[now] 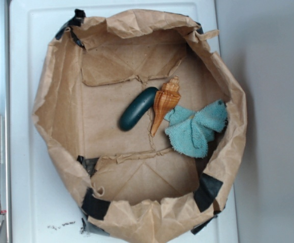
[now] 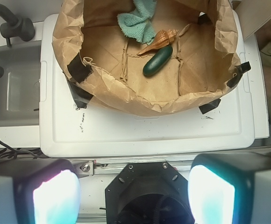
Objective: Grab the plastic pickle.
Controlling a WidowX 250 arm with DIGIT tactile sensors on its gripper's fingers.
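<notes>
Inside the brown paper bag [image 1: 50, 91] with rolled-down walls, the plastic pickle [image 1: 138, 108] lies flat on the bag floor near the middle, tilted diagonally. The seashell [image 1: 164, 103] sits just beside it, touching or nearly touching along its upper end; can't tell which. The teal cloth [image 1: 197, 127] is bunched past the shell, against the bag wall. The bag rests on a white worktop [image 2: 149, 130].

In the wrist view the end effector [image 2: 133, 195] sits well back from the bag, above its near edge, fingers spread wide and holding nothing.

Step looks like the very start: approach not yet made. Next move probably calls for travelling forward over the near bag wall, descending onto the pickle, and aligning the fingers across its narrow width on the side away from the shell, so the shell isn't clipped.
</notes>
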